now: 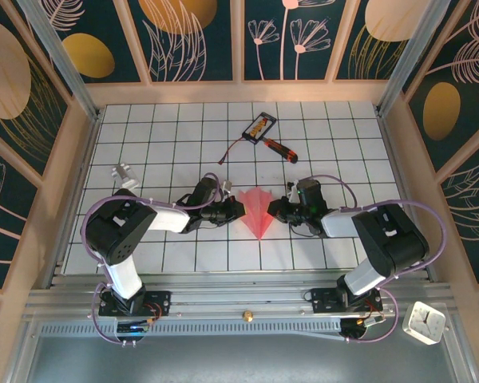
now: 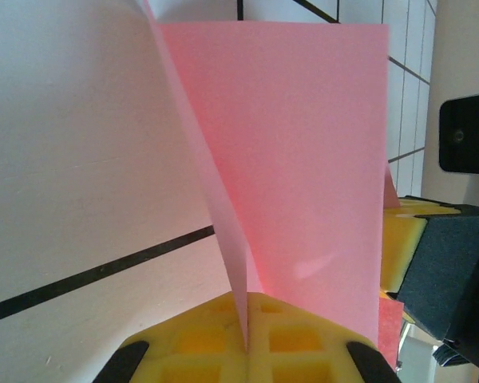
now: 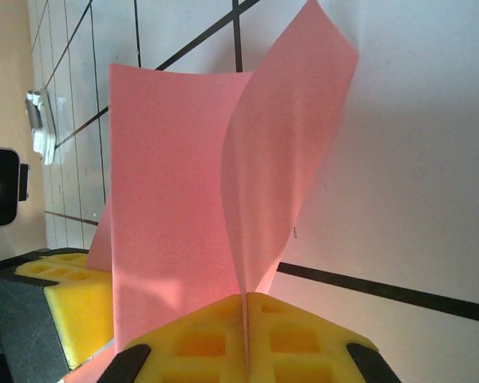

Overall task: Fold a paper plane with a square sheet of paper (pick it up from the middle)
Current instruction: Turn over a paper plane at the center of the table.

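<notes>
So, paper plane (image 1: 259,211): half-folded pink dart in the middle of the table (image 1: 184,144), between my two arms. The pointed end faces the bases and the flaps stand up off the tiles.
Left end effector (image 2: 246,339): clenched on the plane's left side, with the yellow pads (image 2: 199,339) pinching a thin flap right at the seam.
Right end effector (image 3: 246,331): same deal on the opposite side, clamped onto a flap.
Risk 1: both ends grip one thin sheet, so if I pull the arms apart unevenly I reckon it tears or slips out of a pad.
Risk 2: pushing them together would probably buckle the panels and leave a crease I don't want.
Risk 3: the two end effectors sit very near each other, so a bump looks possible.
Paper: thin and matte, and light glows through it. Flat panels, one sharp fold, one free corner curling a bit.
Pad texture: foamy-looking, with a waffle grid of square pockets.
Table surface: white tiles, dark grid lines.
Clutter: red-handled screwdriver (image 1: 281,148) and black-and-orange card (image 1: 260,126), close together at the back and not in my way.
</notes>
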Robot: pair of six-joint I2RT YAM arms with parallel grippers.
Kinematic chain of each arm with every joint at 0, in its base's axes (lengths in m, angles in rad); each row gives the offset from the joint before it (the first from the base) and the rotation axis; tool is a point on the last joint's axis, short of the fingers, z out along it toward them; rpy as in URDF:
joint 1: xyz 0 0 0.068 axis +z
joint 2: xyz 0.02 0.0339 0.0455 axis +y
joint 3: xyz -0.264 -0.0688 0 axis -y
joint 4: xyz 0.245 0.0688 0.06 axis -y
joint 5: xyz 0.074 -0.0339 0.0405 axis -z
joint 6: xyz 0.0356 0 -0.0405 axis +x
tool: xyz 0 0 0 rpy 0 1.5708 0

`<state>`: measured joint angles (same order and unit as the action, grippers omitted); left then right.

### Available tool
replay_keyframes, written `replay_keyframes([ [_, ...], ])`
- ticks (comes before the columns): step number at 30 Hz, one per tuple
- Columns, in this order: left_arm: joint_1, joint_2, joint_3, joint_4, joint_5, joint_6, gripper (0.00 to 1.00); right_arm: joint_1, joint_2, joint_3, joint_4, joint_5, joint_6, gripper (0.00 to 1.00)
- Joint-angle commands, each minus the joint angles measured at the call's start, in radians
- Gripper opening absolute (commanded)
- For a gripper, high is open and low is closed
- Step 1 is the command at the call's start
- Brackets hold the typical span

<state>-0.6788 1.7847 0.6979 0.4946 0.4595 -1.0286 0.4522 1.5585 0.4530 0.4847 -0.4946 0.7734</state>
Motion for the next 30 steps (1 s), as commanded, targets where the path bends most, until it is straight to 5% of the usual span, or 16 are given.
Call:
replay_keyframes([
  [1,0.007,-0.006,0.0,-0.012,-0.02,0.018,0.0,-0.006,0.031,-0.013,0.043,0.001,0.01,0.0],
  [16,0.008,0.036,0.008,0.018,0.022,0.005,0.18,-0.034,0.026,-0.02,0.02,-0.01,-0.015,0.18],
  [30,0.014,-0.099,-0.038,-0.03,-0.012,0.017,0.49,-0.116,-0.085,-0.005,-0.096,-0.036,-0.08,0.25],
])
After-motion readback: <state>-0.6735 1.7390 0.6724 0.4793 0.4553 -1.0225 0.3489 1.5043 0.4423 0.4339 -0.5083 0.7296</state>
